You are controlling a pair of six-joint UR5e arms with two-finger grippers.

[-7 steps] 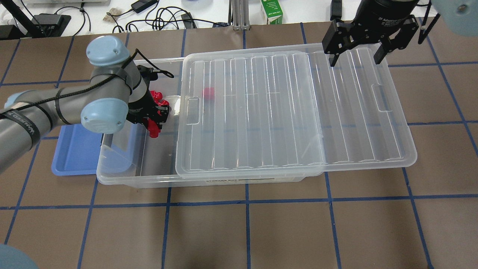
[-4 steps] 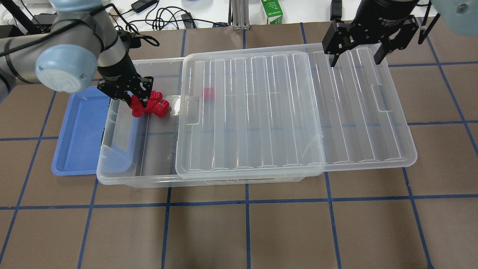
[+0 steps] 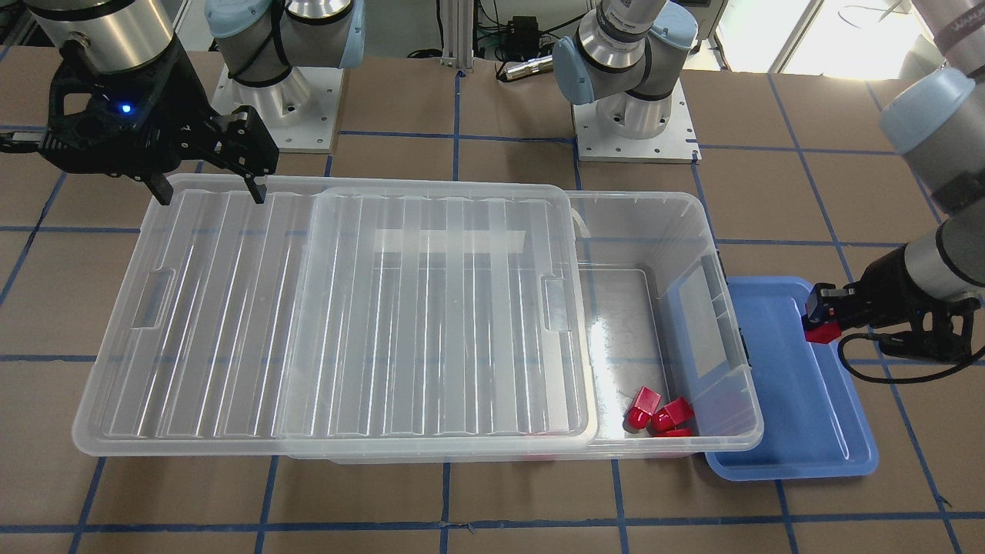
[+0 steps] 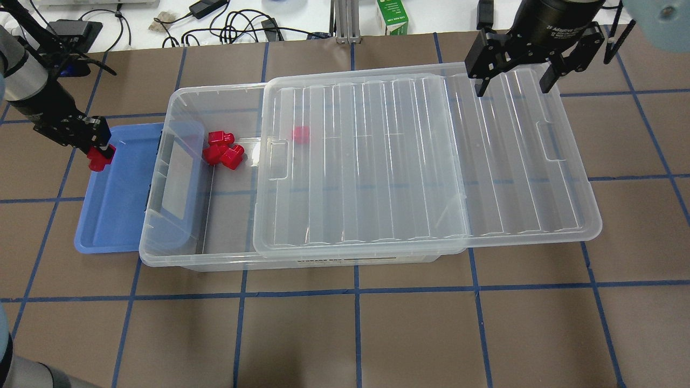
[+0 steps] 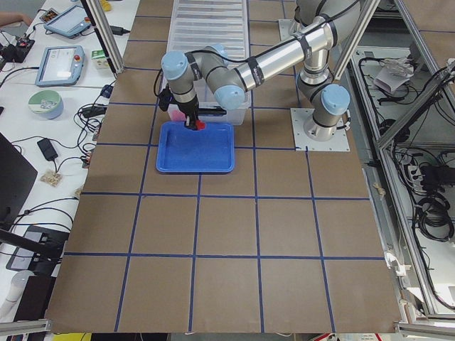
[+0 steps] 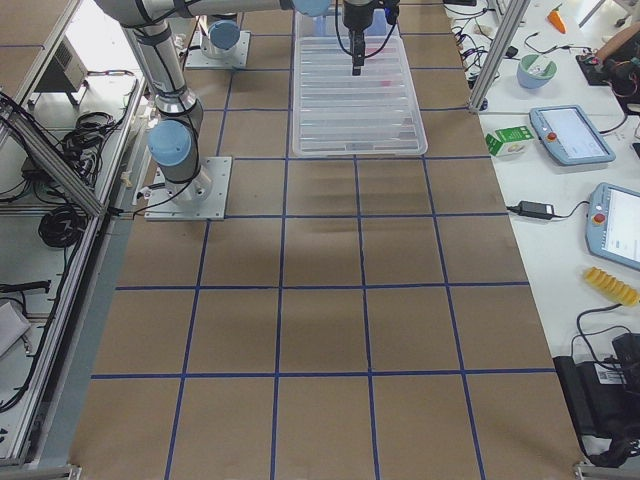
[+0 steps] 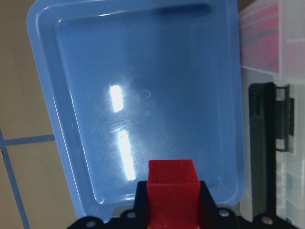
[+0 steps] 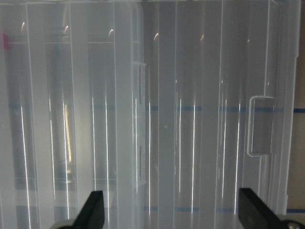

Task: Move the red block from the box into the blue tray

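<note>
My left gripper [image 4: 98, 155] is shut on a red block [image 4: 98, 160] and holds it over the far left rim of the blue tray [image 4: 116, 215]. In the left wrist view the block [image 7: 172, 191] sits between the fingers above the tray's floor [image 7: 143, 95]. The clear box [image 4: 215, 258] lies beside the tray, its ribbed lid [image 4: 420, 161] slid right, leaving the left end uncovered. Three more red blocks [image 4: 222, 151] lie in the uncovered end, and another [image 4: 301, 134] shows under the lid. My right gripper [image 4: 512, 86] is open and empty above the lid's far right part.
The box's left wall overlaps the tray's right side [image 3: 742, 338]. A green carton [image 4: 392, 19] and cables [image 4: 237, 27] lie beyond the table's far edge. Both arm bases [image 3: 631, 115] stand behind the box.
My left gripper has lifted a red block out of the box and carried it left, from the box's uncovered end to over the blue tray. The right arm has not moved.
</note>
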